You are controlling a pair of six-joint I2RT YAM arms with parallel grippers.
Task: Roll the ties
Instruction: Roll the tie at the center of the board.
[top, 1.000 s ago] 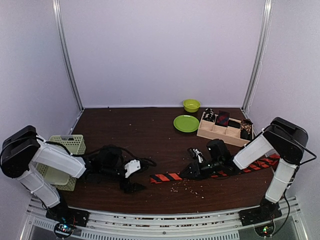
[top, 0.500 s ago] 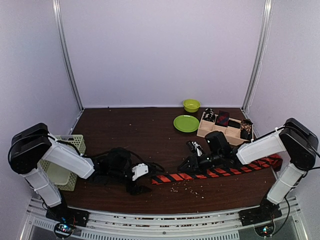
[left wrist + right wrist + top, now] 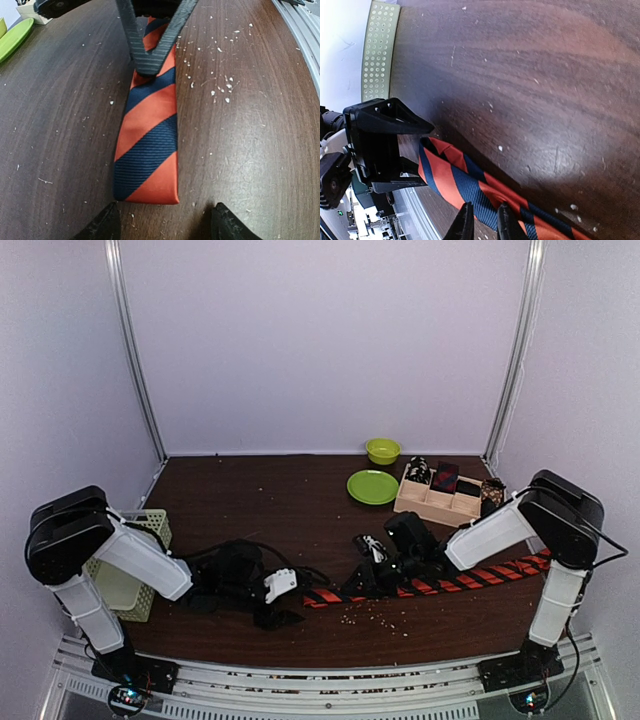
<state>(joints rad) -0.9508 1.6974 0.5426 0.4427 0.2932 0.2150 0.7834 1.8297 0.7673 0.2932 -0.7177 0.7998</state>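
The orange-red tie with dark diagonal stripes lies flat across the right half of the table. Its squared end lies just in front of my left gripper, which is open and empty, one finger on each side of the tie end and not touching it. My right gripper is closing on the tie a short way back from that end, low over the table. In the top view the left gripper and right gripper face each other. Other rolled, dark patterned ties sit in a wooden tray.
The wooden tray stands at the back right, with a green plate and a green bowl to its left. A pale green mesh basket stands at the far left. White crumbs dot the table.
My right gripper has moved left along the tie, closer to the left gripper. The left gripper has shifted slightly right and stays open.
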